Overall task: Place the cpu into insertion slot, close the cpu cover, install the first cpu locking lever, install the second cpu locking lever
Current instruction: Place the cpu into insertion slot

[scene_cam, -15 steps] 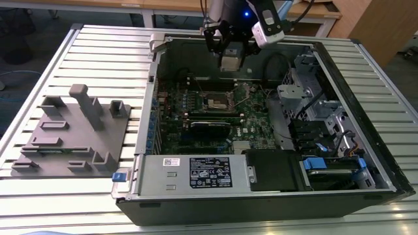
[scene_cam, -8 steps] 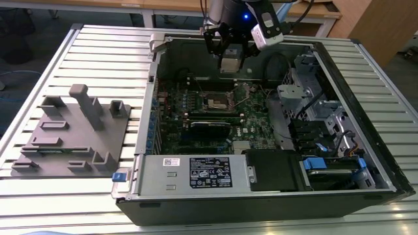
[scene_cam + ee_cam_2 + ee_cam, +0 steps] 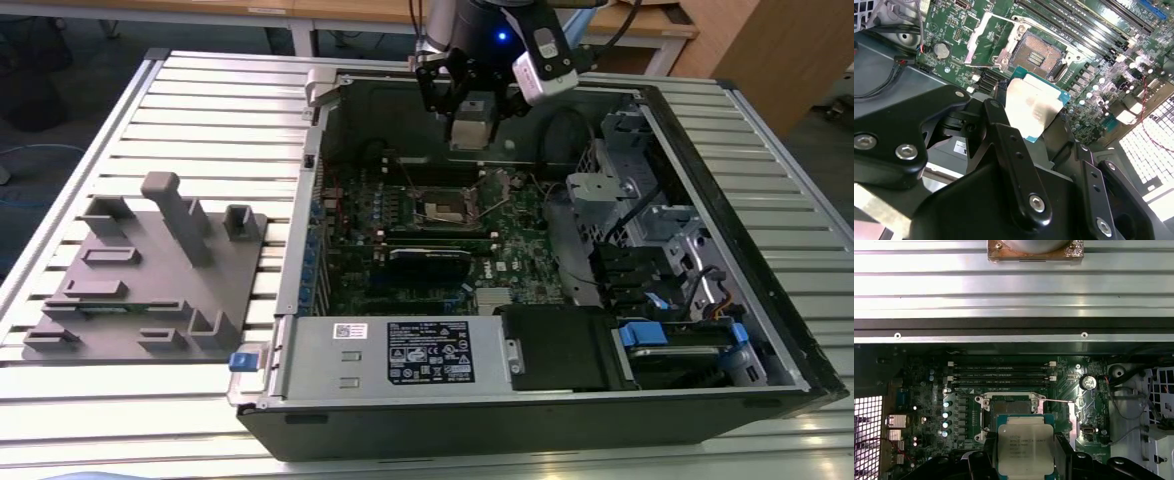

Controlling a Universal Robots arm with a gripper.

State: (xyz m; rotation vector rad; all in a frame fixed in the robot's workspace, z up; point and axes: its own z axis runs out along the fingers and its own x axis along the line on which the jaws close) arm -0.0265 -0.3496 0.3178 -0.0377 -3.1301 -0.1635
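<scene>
An open computer case (image 3: 534,415) is lying on a slatted metal table (image 3: 214,90), with its green circuit board (image 3: 514,215) facing up. The arm's gripper (image 3: 470,118) is hovering inside the case above the board. Its black fingers (image 3: 1004,135) are pinching the cpu (image 3: 1034,107) by its edges. The cpu cover (image 3: 975,41) is standing swung open beside the insertion slot (image 3: 1040,57). The slot is sitting bare, near the cpu but not touching it.

Reaches down with the arm (image 3: 461,20), gripper (image 3: 470,115) pointed low, black fingers (image 3: 1068,464) clamped on opposite edges of the cpu (image 3: 1025,447).
</scene>
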